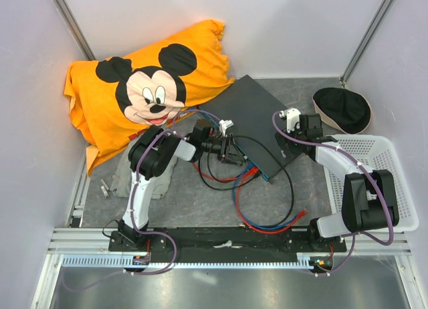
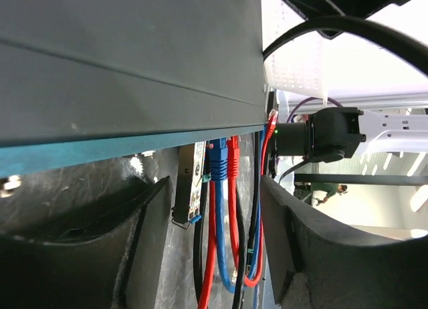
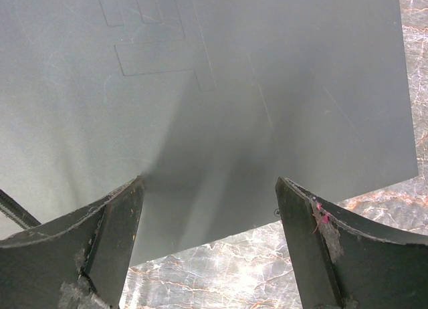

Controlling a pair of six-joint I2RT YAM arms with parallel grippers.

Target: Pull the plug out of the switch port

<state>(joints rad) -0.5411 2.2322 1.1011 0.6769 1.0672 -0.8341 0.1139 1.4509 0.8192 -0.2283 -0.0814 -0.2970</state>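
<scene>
The switch (image 1: 257,118) lies flat near the middle of the table (image 1: 194,205), turned corner-on to the arms, with its narrow teal face (image 2: 100,152) on the near-left side, towards the left arm. In the left wrist view three plugs sit side by side at that face: a pale plug (image 2: 195,178) with a printed label and a black clip, a blue plug (image 2: 217,155) and a red plug (image 2: 233,155), all seemingly seated in their sockets. The left gripper (image 1: 233,152) (image 2: 215,188) is level with the teal face, its jaws spread on either side of this cluster; the plugs and their leads run between the fingers (image 2: 144,242), and none is pinched. Whether the nearer finger touches the pale plug's clip cannot be told. From the face a red cable (image 1: 274,227), a blue cable (image 1: 244,212) and a black cable (image 1: 289,188) loop across the table towards the arm bases. The right gripper (image 1: 292,122) (image 3: 210,182) hangs over the switch's right corner, jaws wide apart and holding nothing, the grey lid (image 3: 234,88) and marbled tabletop showing between its fingers. An orange Mickey Mouse pillow (image 1: 144,88) lies at the back left, touching the switch's far corner. A black cap (image 1: 342,108) sits at the back right, just behind a white basket (image 1: 394,182) beside the right arm.
</scene>
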